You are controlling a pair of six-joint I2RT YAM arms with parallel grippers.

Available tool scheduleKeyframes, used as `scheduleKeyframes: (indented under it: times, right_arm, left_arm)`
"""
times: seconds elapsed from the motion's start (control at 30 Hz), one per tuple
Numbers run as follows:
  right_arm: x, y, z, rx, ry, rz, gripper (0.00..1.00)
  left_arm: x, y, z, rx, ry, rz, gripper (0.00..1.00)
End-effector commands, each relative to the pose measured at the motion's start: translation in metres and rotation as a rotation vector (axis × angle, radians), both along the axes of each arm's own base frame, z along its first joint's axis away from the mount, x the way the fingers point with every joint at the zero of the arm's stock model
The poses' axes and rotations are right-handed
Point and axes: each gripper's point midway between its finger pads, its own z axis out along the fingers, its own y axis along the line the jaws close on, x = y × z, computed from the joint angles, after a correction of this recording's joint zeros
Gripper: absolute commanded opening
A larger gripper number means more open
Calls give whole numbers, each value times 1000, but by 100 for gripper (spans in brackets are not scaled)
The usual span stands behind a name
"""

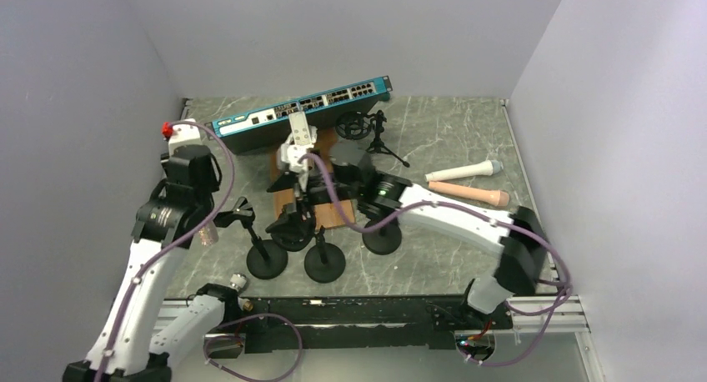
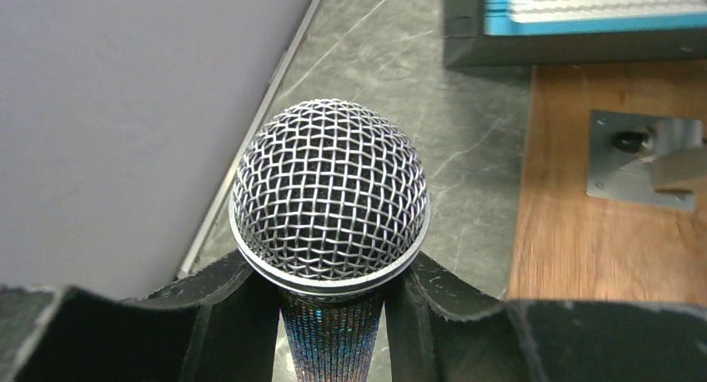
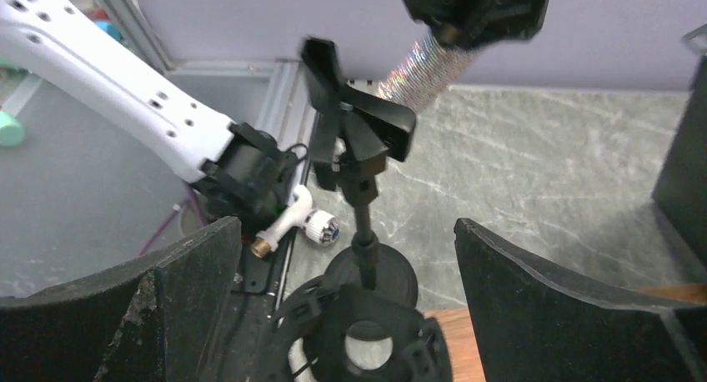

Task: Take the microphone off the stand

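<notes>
My left pincer [image 2: 332,319] is pinching a glitter-handled, silver mesh-headed microphone [image 2: 329,190]. Both black fingers [image 2: 229,315] press on the handle just under the metal rim of the head. Seen from above, this pincer hangs over the left side of a grey marbled table [image 1: 450,140], near the side wall, with the microphone held up off the tabletop. Just beside it stands a black microphone stand with a thin pole and a round flat base [image 3: 360,207]. The black spring clip [image 3: 358,128] at its top is tilted and empty. In my right wrist view the lower end of the handle shows just behind the clip, and I cannot tell whether the two touch. My right pincer [image 3: 348,248] is spread wide, its two black fingers far apart at the bottom of its own view, and the stand is upright in the gap beyond them. A second black round-based stand [image 1: 324,263] is just to the right of the first. A brown wooden board [image 2: 600,240] lies near the middle of the table, and a long teal network switch [image 1: 302,111] lies behind it at the back. A small black tripod [image 1: 379,140] stands beside the switch. Farther right, a white handheld microphone [image 1: 463,172] and a peach handheld microphone [image 1: 468,193] lie side by side on the table.
</notes>
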Motion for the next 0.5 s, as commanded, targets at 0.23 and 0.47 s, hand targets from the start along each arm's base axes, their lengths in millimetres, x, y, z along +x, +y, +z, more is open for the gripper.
scheduleKeyframes:
  times: [0.23, 0.47]
  right_arm:
    - [-60, -113, 91, 307, -10, -71, 100]
    - [-86, -164, 105, 408, 25, -112, 100]
  left_arm:
    - [64, 45, -54, -421, -21, 248, 0]
    - [95, 63, -149, -851, 75, 328, 0]
